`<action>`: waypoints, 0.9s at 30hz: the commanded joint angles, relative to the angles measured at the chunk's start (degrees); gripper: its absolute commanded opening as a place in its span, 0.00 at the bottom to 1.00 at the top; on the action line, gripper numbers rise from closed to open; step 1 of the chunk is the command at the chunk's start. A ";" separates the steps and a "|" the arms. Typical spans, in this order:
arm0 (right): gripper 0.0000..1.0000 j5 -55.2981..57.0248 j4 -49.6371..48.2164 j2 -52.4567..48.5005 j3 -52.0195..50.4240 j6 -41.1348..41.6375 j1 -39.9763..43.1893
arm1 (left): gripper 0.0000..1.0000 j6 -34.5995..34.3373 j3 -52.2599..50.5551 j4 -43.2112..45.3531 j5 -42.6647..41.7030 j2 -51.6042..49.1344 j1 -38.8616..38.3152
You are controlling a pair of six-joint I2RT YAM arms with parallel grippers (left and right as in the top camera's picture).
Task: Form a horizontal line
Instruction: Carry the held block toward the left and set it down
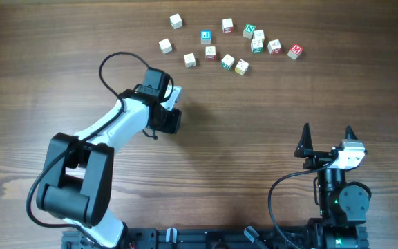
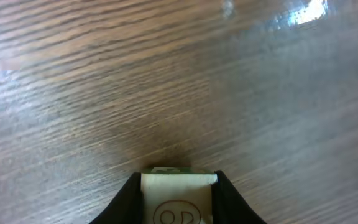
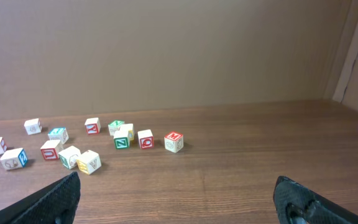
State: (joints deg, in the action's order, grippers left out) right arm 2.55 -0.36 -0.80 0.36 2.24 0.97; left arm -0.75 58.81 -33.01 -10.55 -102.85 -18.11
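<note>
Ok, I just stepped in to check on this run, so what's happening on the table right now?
The left gripper is shut on one pale cube with a faint outlined marking on its face, over bare wood away from the others. The loose cubes lie scattered toward the far side of the table, not lined up, so no row has been formed yet. The right gripper is open and holds nothing, near the front right.
</note>
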 commanded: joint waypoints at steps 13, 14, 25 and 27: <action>1.00 -0.74 -0.17 0.15 -0.07 -0.61 0.20 | 0.13 -14.21 -9.42 15.23 14.49 -0.13 -0.85; 1.00 -0.74 -0.17 0.15 -0.07 -0.57 0.17 | 0.13 -14.78 -9.42 14.49 16.83 -0.13 -0.85; 1.00 -0.74 -0.17 0.15 -0.07 -0.59 0.17 | 0.22 -19.28 -9.42 11.76 27.96 -0.13 5.33; 1.00 -0.74 -0.17 0.15 -0.07 -0.59 0.17 | 0.22 -19.21 -9.42 12.02 26.53 -0.13 9.11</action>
State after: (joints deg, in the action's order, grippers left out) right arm 2.55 -0.36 -0.80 0.36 2.24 0.97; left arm -19.20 51.68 -19.81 14.98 -100.22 -14.04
